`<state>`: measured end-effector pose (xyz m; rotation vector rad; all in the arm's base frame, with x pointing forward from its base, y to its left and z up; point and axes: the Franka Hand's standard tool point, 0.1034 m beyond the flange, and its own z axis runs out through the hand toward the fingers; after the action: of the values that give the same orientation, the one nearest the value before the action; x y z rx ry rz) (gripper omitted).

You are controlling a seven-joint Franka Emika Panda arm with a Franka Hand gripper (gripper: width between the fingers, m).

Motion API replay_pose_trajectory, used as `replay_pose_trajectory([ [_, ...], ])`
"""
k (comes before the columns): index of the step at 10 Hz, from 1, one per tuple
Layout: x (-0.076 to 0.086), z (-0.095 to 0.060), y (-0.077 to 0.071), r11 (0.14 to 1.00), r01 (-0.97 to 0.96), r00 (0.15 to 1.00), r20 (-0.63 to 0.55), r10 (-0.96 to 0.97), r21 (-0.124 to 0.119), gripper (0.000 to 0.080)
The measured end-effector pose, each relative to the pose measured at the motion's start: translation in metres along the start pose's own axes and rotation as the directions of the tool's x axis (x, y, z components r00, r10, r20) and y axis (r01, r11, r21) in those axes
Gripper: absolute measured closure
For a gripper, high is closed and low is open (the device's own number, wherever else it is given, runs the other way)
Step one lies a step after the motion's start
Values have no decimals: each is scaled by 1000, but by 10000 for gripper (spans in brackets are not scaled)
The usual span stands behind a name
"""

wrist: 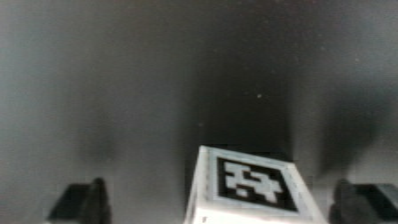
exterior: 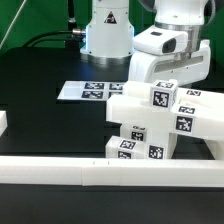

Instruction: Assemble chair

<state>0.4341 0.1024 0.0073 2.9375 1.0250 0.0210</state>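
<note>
The chair (exterior: pixel 150 125) is a stack of chunky white tagged parts at the exterior view's right, just behind the front rail. My gripper (exterior: pixel 165 78) hangs right above and behind its top pieces, and those pieces hide the fingertips in that view. In the wrist view, a white chair part (wrist: pixel 249 185) with a black-and-white tag stands between the two dark fingertips (wrist: pixel 80 202). Dark table shows on either side of it. The gripper (wrist: pixel 228 203) is open around this part, and neither finger touches it.
The marker board (exterior: pixel 85 90) lies flat on the black table, toward the exterior view's left of the chair. A long white rail (exterior: pixel 80 172) runs along the front edge. A small white piece (exterior: pixel 3 122) sits at the far left edge.
</note>
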Motion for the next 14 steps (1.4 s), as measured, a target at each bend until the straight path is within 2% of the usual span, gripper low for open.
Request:
replay_pose_trajectory([
  [1,0,0,0,1000,0,1000,0,0,0,358],
  [2,0,1,0,1000,0,1000,1,0,0,358],
  [3,-1,1,0,1000,0,1000,1,0,0,520],
  [6,-1,1,0,1000,0,1000,1,0,0,518],
  [8,0,-5,2,1000,3,1000,-3,-3,-1,518],
  [9,-2,-14,3,1000,0,1000,-2,0,5,518],
  [12,-6,-61,16,999,-8,1000,28,7,52,518],
  [13,-1,-81,26,998,-7,999,34,5,70,518],
  [14,8,-93,36,997,-10,999,34,7,72,518],
])
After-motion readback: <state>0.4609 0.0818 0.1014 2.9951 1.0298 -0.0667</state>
